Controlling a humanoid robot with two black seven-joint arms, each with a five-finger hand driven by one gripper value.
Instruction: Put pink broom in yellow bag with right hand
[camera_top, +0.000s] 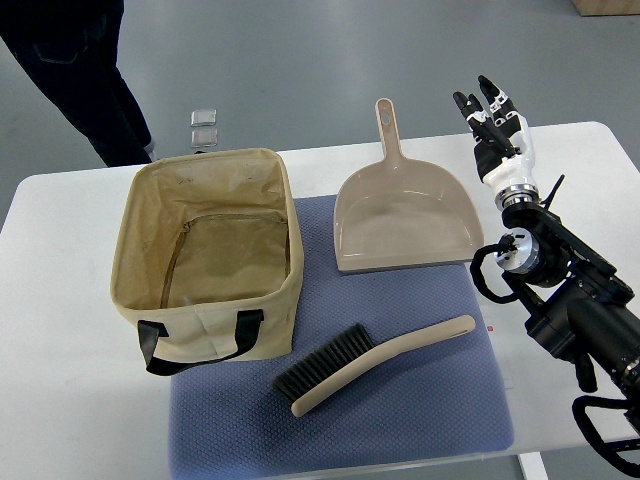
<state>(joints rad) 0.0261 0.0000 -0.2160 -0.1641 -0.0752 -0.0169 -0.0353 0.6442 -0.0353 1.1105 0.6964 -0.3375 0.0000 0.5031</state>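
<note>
The pink broom (372, 364), a hand brush with black bristles and a long pale handle, lies on the blue mat (420, 410) in front. The yellow bag (207, 258), an open-topped fabric box with black handles, stands to its left, empty inside. My right hand (490, 110) is raised over the table's far right, beyond the broom, fingers extended and holding nothing. Its arm (560, 290) comes in from the right edge. The left arm is out of view.
A pink dustpan (402, 215) lies on the mat behind the broom, handle pointing away. The white table (60, 400) carries the mat. A person's dark-trousered legs (85, 70) stand beyond the table's far left. Two small clear items (204, 127) lie on the floor.
</note>
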